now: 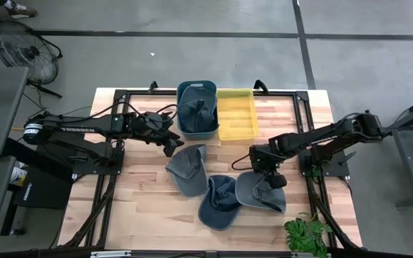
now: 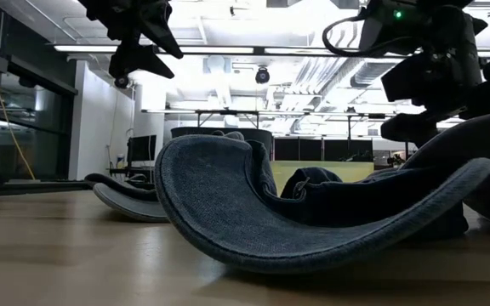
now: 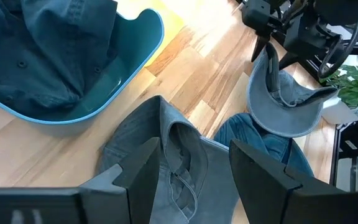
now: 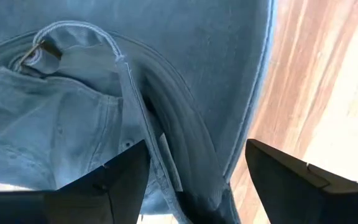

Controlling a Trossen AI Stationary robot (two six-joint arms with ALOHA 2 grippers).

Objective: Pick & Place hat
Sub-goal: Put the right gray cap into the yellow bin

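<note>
Hovering over soft denim hats on a pale plank desk [image 1: 149,208]

Three limp blue-grey hats lie on the wood: a lighter hat [image 1: 187,170] left of centre, a darker hat [image 1: 219,201] near the front edge, and a pale hat [image 1: 262,192] to the right with its curved brim up; a fourth hat [image 1: 197,109] is crumpled in the smooth teal tub [image 1: 186,131] beside a yellow tray [image 1: 236,115]. Left gripper [image 1: 171,147] hangs above the lighter hat, fingers [image 3: 257,177] spread and empty. Right gripper [image 1: 262,174] sits over the pale hat's stitched rim, fingers [image 4: 294,180] spread wide, bare wood open beside it
</note>
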